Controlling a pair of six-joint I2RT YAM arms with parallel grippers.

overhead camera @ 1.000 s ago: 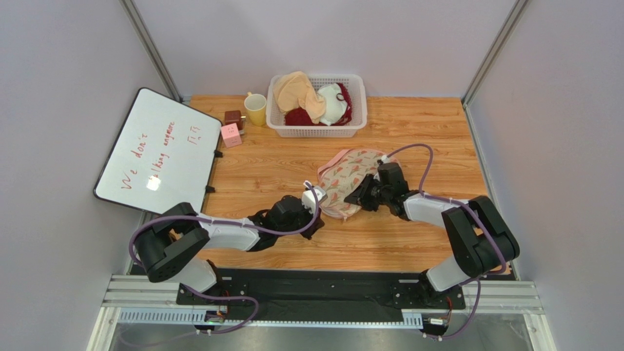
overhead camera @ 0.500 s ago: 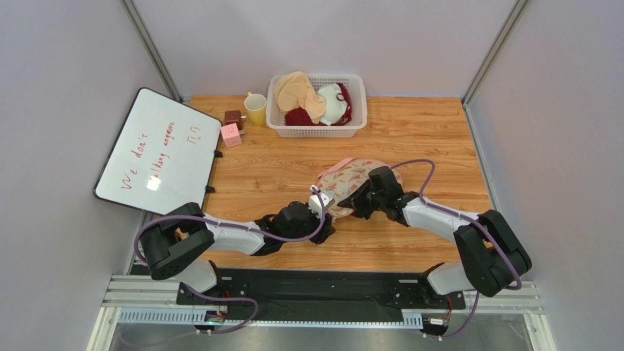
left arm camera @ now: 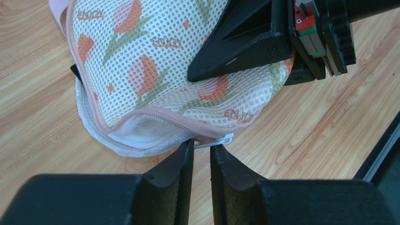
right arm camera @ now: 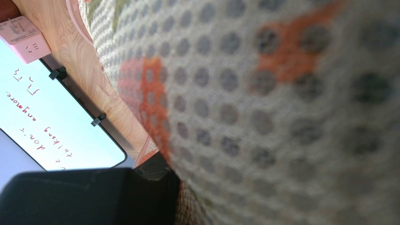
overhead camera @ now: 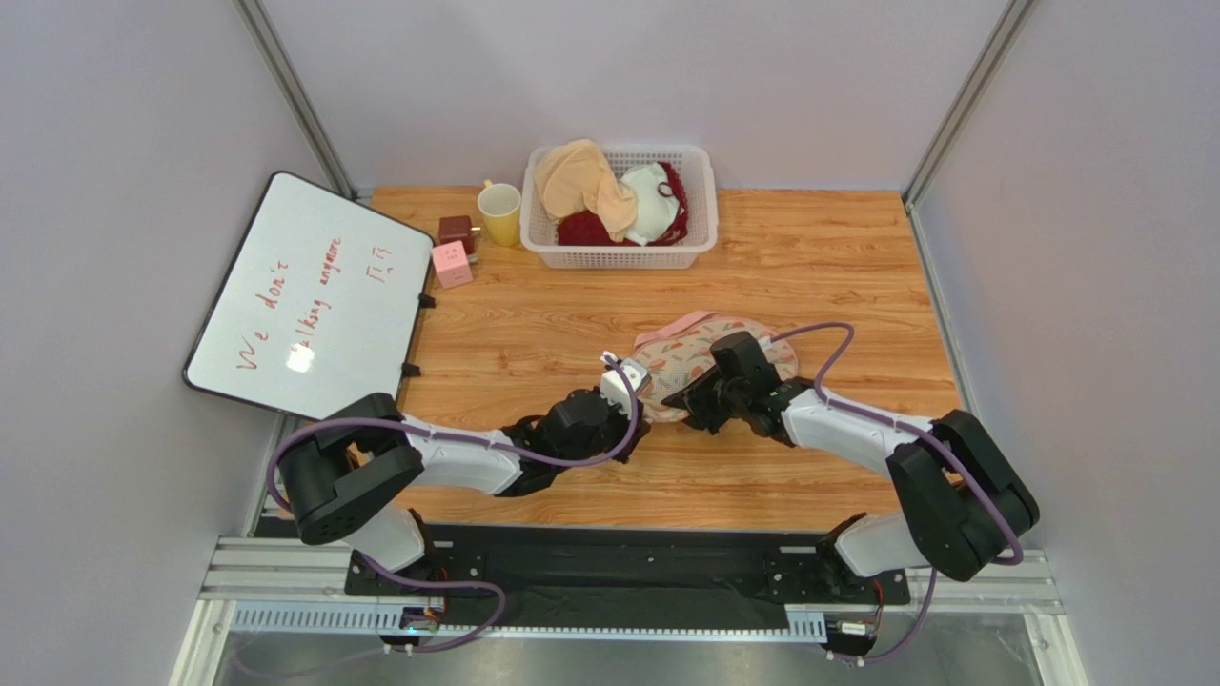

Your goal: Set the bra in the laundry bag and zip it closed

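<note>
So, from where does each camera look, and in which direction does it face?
Top external: above and behind the bases, looking down on the table; both arms show, the left tool and right tool at the laundry bag.
Left wrist: on the left arm, low, looking along its own fingers at the bag's zipper pull.
Right wrist: pressed close to the bag's mesh, facing the whiteboard; one own finger shows.
Shared: top and left wrist both show the right tool on the bag.

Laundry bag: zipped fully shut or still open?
Cannot tell fully. The laundry bag zipper looks shut up to its white pull tab; beyond the tab its edge is hidden.
</note>
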